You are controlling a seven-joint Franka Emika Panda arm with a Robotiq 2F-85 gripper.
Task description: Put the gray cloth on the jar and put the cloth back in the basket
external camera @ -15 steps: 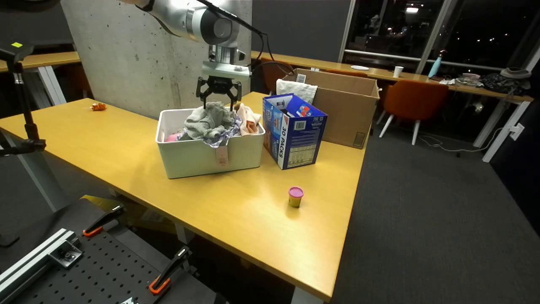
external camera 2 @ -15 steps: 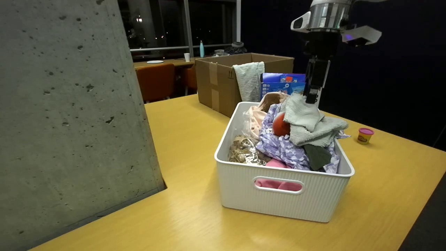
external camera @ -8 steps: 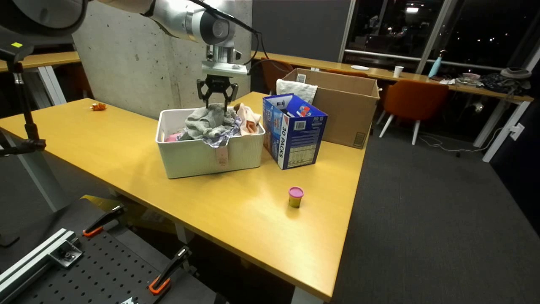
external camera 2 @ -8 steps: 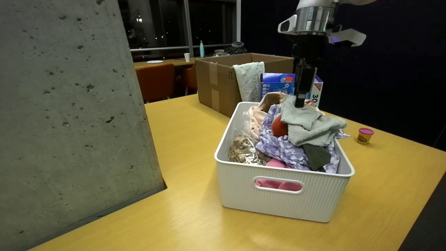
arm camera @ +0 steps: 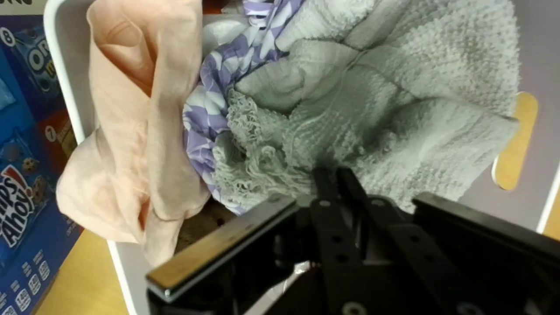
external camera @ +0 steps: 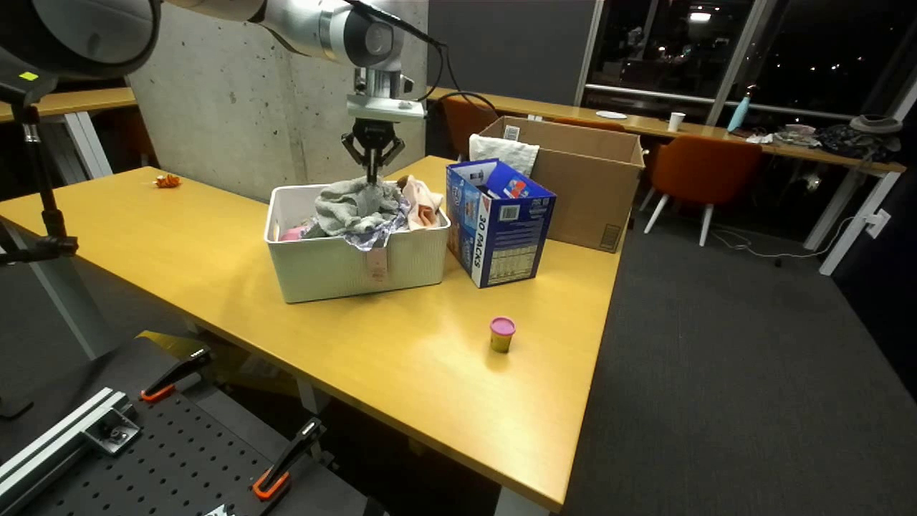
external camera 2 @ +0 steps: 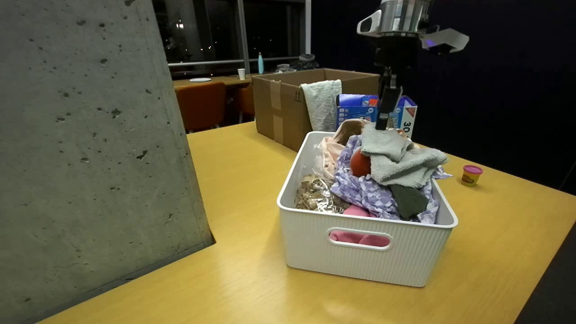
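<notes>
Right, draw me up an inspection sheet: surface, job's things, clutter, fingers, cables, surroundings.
Surface: yellow table; damage, nothing seen.
Job's things: gray cloth heaped partly on purple-patterned fabric in the white basket; jar upright, pink-lidded, apart from the basket.
Clutter: blue snack box by the basket; cardboard box next to it, pale cloth over its edge.
Fingers: nearly together, apparently pinching the gray cloth.
Cables: black cable looping beside the arm; white cable on the floor.
Surroundings: concrete pillar, orange chairs, dark windows.
</notes>
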